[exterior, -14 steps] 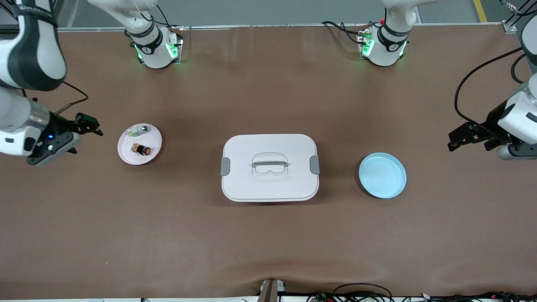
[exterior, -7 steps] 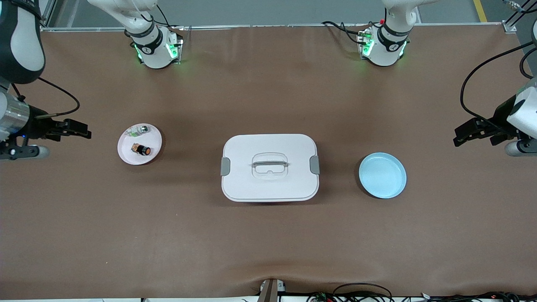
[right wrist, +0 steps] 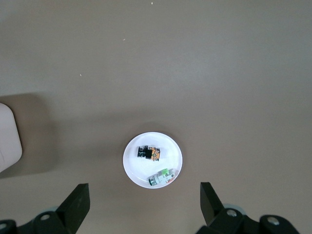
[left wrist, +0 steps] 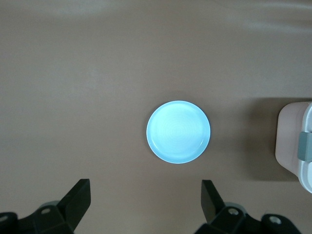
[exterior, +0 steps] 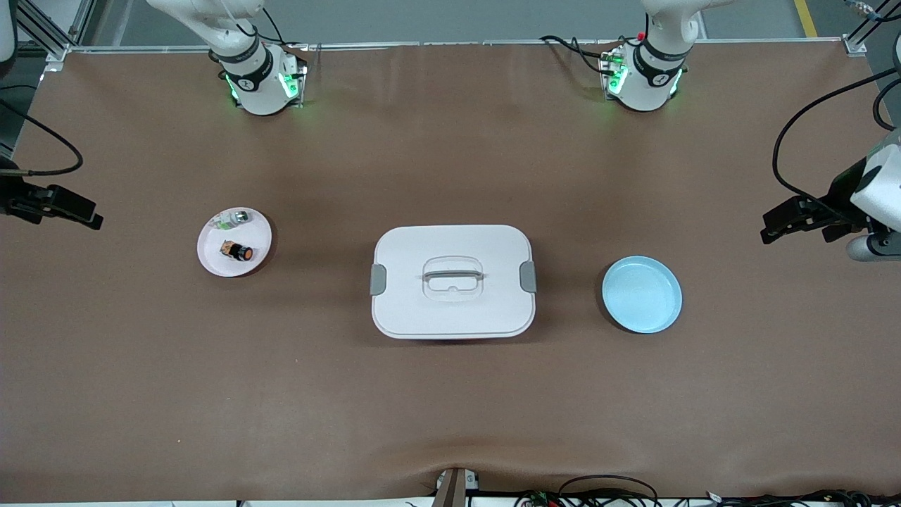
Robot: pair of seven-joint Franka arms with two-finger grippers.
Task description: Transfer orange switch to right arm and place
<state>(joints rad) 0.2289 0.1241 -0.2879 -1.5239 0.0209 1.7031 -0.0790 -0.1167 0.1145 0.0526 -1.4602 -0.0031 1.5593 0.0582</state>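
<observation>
Retreating toward its end of the table, the right gripper now shows only at the edge of the front view, where a second ago the whole wrist hung close beside the white plate. Its fingers stand spread apart with nothing between them, high over the bare table at the right arm's end. The left gripper has also drawn back a little toward the left arm's end and now hangs still, its fingers likewise parted and gripping nothing; the blue plate lies bare below its wrist camera.

The orange switch rests on the white plate at the right arm's end of the table, just beside a green switch that lies farther from the front camera on the same plate. Between the two plates sits the white lidded box, lid on.

With the switch lying on the plate at the right arm's end and both arms pulled away with released jaws, I judge that the scene fits a finished handover and placing; nothing here calls for another reach.
</observation>
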